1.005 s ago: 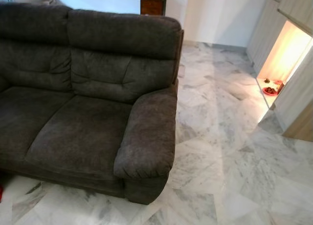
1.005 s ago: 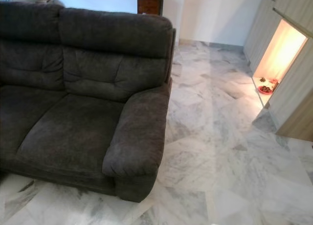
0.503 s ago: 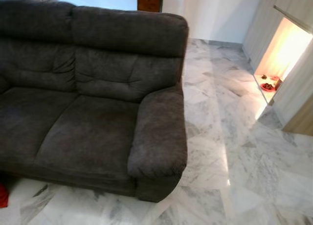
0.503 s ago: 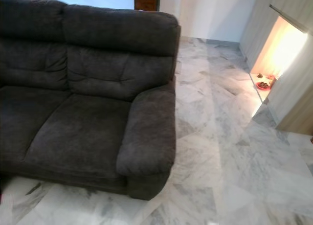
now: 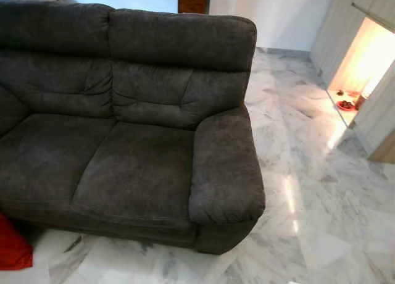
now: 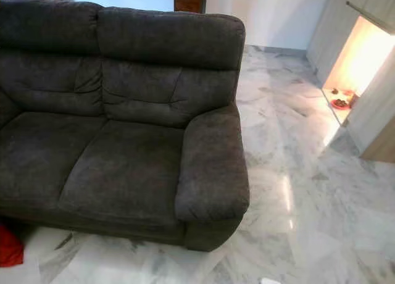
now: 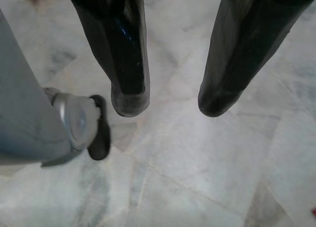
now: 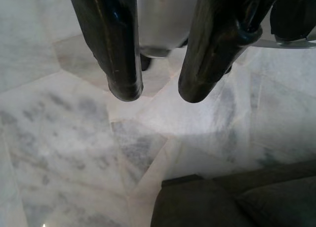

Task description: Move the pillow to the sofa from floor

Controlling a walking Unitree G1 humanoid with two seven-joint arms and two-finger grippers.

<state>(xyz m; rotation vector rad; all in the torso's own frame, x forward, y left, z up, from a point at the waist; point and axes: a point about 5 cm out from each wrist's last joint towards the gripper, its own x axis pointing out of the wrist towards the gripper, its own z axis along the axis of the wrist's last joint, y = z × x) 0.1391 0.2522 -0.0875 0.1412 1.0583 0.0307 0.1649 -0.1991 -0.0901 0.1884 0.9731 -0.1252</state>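
A red pillow (image 5: 12, 247) lies on the marble floor at the lower left, in front of the sofa's front edge; just its right part is in frame, and it also appears as a red pillow (image 6: 8, 247) in the right eye view. The dark grey sofa (image 5: 136, 167) has bare seat cushions. My left gripper (image 7: 168, 106) hangs over the floor, open with nothing between its fingers. My right gripper (image 8: 158, 94) also hangs open above the floor, near a corner of the sofa (image 8: 232, 202).
White and grey marble floor (image 5: 321, 191) stretches to the right of the sofa's armrest (image 5: 225, 167). A lit wall niche (image 5: 361, 62) with a small red dish (image 5: 347, 104) is at the far right. A wooden cabinet (image 5: 192, 0) stands behind the sofa.
The camera has turned to the left: the sofa has shifted right in the picture and more of the red pillow has come into view at the lower left.
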